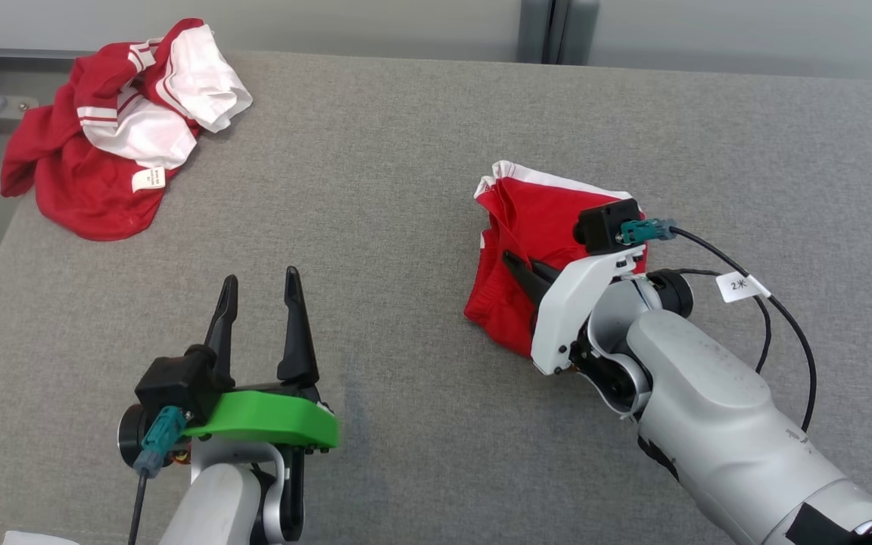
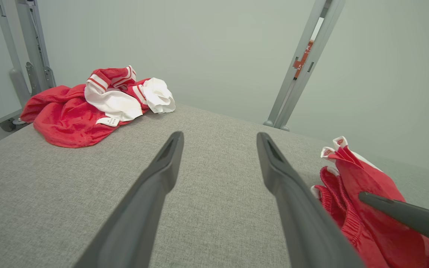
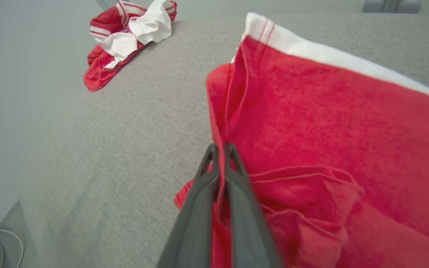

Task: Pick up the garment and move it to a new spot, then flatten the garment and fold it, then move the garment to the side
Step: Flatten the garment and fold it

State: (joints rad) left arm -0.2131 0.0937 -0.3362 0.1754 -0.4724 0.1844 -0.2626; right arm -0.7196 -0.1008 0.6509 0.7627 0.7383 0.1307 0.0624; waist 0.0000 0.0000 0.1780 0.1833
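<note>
A: Folded red white-trimmed cloth garment [image 1: 534, 219]?
B: Right of centre, grey fabric table [image 1: 406, 151]; right gripper [image 1: 519, 266] clamped on its edge, left gripper [image 1: 260, 278] spread, empty. White cable tag [image 1: 740, 286]: "2米". White label [image 1: 148, 179] on crumpled red-and-white garment [image 1: 114, 129]: unreadable.

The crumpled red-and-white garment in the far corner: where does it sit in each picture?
Head view: crumpled garment upper left.
Left wrist view: crumpled garment upper left, beyond the open left tool.
Right wrist view: crumpled garment top, left of centre.
Shared landmark: the red garment pinched in the shut right tool.
</note>
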